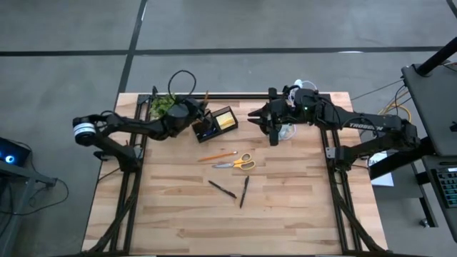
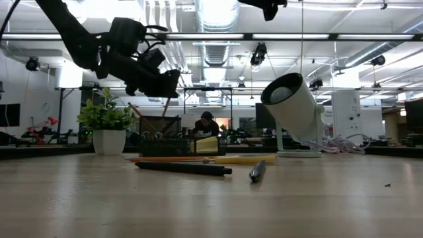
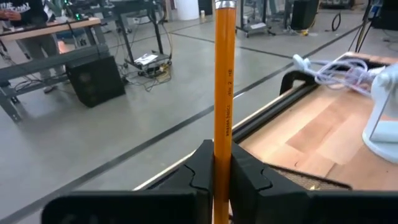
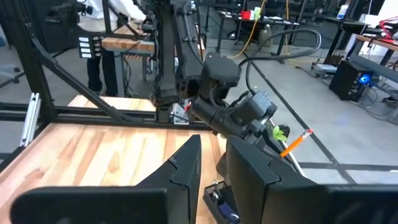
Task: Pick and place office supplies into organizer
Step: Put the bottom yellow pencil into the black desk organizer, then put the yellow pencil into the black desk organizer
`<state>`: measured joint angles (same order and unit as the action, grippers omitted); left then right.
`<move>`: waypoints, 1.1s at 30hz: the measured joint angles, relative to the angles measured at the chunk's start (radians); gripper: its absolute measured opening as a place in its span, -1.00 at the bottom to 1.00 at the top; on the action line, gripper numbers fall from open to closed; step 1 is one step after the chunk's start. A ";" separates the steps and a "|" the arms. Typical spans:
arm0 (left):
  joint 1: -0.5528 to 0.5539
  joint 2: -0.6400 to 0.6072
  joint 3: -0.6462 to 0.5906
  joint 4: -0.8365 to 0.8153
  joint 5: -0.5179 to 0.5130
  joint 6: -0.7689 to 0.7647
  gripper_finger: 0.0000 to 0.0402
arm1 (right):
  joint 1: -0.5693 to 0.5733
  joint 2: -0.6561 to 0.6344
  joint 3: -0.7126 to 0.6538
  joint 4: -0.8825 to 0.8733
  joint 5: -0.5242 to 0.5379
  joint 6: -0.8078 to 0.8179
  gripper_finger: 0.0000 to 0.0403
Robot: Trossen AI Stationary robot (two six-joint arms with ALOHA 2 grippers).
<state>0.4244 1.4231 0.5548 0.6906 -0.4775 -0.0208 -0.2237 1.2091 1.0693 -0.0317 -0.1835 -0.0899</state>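
A pencil [image 3: 224, 87] is clamped upright in the left hand [image 1: 191, 113], directly above the organizer [image 1: 214, 124] at the bench's far edge; its long axis is near vertical. The right hand [image 1: 271, 128] is held slightly apart, empty, beside the lamp.

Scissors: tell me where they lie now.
High view: the scissors lie mid-table, right beside the loose orange pencil, nearer than the organizer.
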 joint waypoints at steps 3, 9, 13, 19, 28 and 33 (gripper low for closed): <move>0.000 -0.006 0.000 -0.005 0.000 0.000 -0.80 | -0.002 -0.001 0.011 -0.014 0.000 -0.011 -0.67; -0.001 -0.007 0.000 -0.002 0.001 -0.001 -0.48 | -0.010 -0.008 0.017 -0.025 0.003 -0.041 -0.67; -0.001 -0.016 0.001 -0.006 0.007 -0.001 -0.35 | -0.013 -0.011 0.017 -0.025 0.007 -0.048 -0.67; -0.013 -0.083 0.020 -0.001 0.146 -0.003 -0.26 | -0.014 -0.011 0.017 -0.025 0.021 -0.075 -0.67; -0.075 -0.184 0.078 -0.027 0.431 -0.278 -0.25 | -0.027 -0.012 0.017 -0.076 0.224 -0.149 -0.67; -0.126 -0.180 0.187 -0.317 0.517 -0.309 -0.25 | -0.028 -0.015 0.017 -0.141 0.347 -0.150 -0.67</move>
<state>0.2982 1.2429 0.7417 0.3732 0.0398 -0.3298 -0.2518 1.1946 1.0866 -0.1725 0.1640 -0.2396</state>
